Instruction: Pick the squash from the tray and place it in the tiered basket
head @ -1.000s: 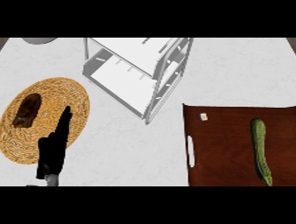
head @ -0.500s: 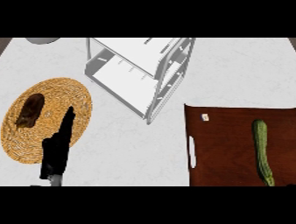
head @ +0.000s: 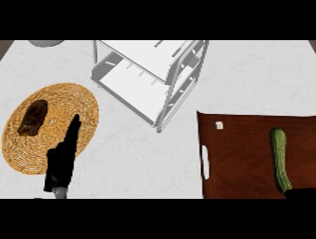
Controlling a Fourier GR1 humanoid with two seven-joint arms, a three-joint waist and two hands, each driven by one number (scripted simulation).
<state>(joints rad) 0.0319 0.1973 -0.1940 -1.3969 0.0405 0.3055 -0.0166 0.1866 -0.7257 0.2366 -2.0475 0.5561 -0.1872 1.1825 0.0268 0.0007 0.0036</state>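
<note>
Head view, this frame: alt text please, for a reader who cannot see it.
A long green squash lies on a brown tray at right, with the right hand at its near end. A white tiered basket stands behind; the open left hand hovers over a woven mat.

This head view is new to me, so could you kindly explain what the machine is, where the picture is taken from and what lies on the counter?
It is a humanoid robot at a kitchen counter, and the view looks steeply down as from its head. The black shape at the lower left is its left hand, fingers straight, held over a woven round mat that carries a dark brown item. Only a sliver of the right hand shows at the lower right edge, so its fingers cannot be judged. On the right lies a brown tray with a long green squash and a small white piece. The white wire tiered basket stands at the top centre. As far as the view shows, nothing is held.
</note>
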